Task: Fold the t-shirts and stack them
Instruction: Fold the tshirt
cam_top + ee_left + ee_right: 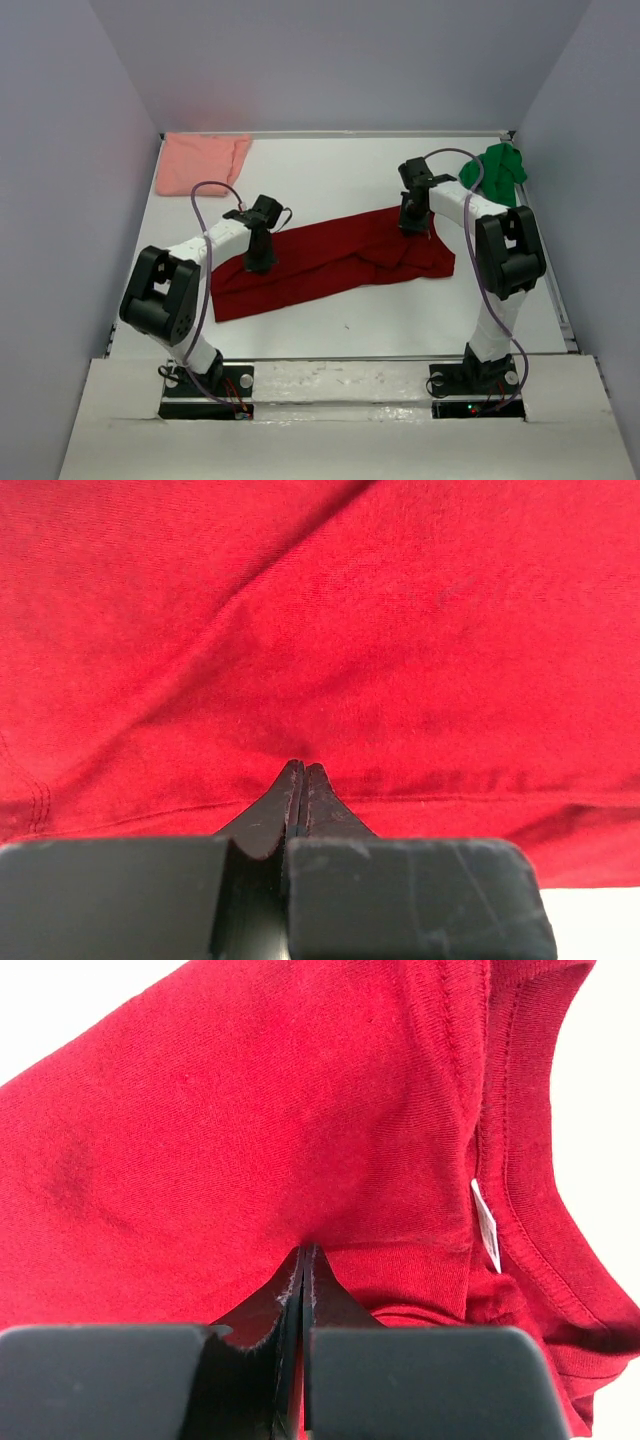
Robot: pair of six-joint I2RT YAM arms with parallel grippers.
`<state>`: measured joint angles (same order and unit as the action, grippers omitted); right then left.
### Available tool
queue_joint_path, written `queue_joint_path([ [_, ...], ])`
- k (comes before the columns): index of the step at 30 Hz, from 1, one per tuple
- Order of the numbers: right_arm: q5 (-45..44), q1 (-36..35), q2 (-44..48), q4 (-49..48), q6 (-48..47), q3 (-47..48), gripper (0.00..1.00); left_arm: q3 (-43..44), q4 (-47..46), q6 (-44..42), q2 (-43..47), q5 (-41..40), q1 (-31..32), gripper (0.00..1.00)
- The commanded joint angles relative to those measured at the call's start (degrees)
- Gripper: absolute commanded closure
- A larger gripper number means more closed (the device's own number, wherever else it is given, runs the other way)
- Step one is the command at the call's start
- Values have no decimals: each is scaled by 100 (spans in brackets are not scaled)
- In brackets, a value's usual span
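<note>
You see the dark red t-shirt spread in a long, rumpled band across the middle of the white table in the top view, running from the lower left up toward the centre right. Your left gripper stands on the band's left part, and your right gripper stands on its upper right edge. In the left wrist view the left gripper has its jaws pressed together, with red cloth puckering in at the tips, just above a stitched hem that crosses the lower part of the frame. In the right wrist view the right gripper is likewise closed, with a fold of the same shirt pinched at its tips. The ribbed collar curves down the right side of that frame, and a small white label sits just right of centre. The salmon pink t-shirt lies flat in the table's upper left corner, well apart from both arms. The green t-shirt sits bunched in the upper right corner, near the right arm's upper links.
</note>
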<state>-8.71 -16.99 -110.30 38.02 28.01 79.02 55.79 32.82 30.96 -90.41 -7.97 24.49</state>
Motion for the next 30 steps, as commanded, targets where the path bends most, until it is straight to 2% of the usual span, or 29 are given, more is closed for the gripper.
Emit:
queue_joint_path([
  [1,124,-41,-88,-260,-32,34,100,265,251,120,-362,-346,222,100],
  [9,106,-41,-474,-216,-199,245,100,380,190,226,-1198,-381,697,100],
  [16,352,-41,-1124,-6,-463,974,100,47,-117,340,-1435,207,1092,100],
  [24,493,-41,-2319,574,-1148,2809,100,19,-188,472,-1593,770,1795,100],
  [30,1010,-41,-3155,1032,-1509,4128,100,581,-65,770,-1751,1297,2611,100],
])
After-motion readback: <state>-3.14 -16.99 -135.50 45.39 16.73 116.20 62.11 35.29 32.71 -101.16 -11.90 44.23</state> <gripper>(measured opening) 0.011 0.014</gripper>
